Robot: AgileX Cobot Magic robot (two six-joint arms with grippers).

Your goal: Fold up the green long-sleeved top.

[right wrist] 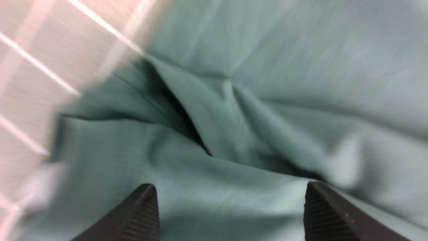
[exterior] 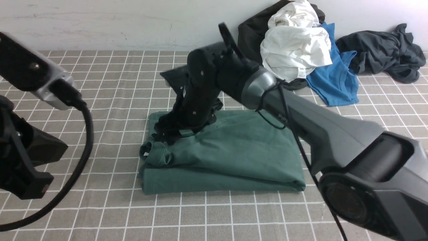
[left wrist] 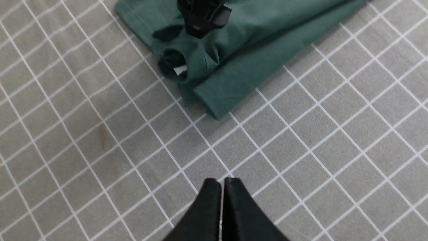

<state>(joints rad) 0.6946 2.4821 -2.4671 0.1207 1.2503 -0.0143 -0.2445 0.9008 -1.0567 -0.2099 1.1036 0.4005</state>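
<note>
Grey checked cloth covers the surface (exterior: 100, 201). Closest to me, the left claw (left wrist: 222, 183) hangs above bare squares, its tips pressed together on nothing, well clear of the garment. Just beyond, near the middle of the surface, lies the green long-sleeved top (exterior: 234, 150), stacked into a compact rectangular packet of several layers, so I'd judge the folding all but done. Its near edges line up fairly well. The left end is lumpier, where the ribbed neck (left wrist: 174, 77) curls into a ring with the white label (left wrist: 180, 70) peeking out. The right claw (right wrist: 230, 214) sits low over that end, spread wide and gripping nothing. What's left looks like flattening that collar and lifting the arm away. Farther back, by the wall, a white garment (exterior: 294, 43), a blue T-shirt (exterior: 334, 83) and a dark grey garment (exterior: 384, 53) lie heaped.
</note>
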